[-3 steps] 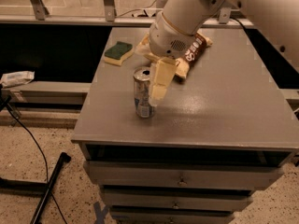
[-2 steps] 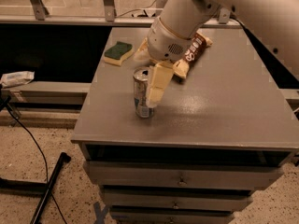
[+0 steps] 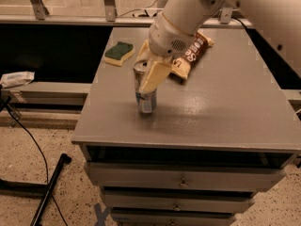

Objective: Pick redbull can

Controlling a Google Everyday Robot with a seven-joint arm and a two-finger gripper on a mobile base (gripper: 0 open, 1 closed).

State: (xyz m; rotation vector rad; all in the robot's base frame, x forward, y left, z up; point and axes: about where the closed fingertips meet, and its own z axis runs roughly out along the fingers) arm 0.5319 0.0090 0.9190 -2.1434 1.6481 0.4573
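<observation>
The redbull can (image 3: 146,101), slim, silver and blue, stands upright on the grey table (image 3: 225,107) near its front left part. My gripper (image 3: 146,74) comes down from the upper right and sits at the can's top. One cream part of it lies across the can's upper half on the camera side. The can's base rests on the table. The white arm covers part of the table's back.
A brown-and-cream chip bag (image 3: 195,51) lies behind the can, partly under the arm. A green and yellow sponge (image 3: 119,52) lies at the back left. Drawers (image 3: 183,178) are under the tabletop. A black cable (image 3: 28,135) runs on the floor at left.
My gripper has partly closed on the can. The can has moved a little.
</observation>
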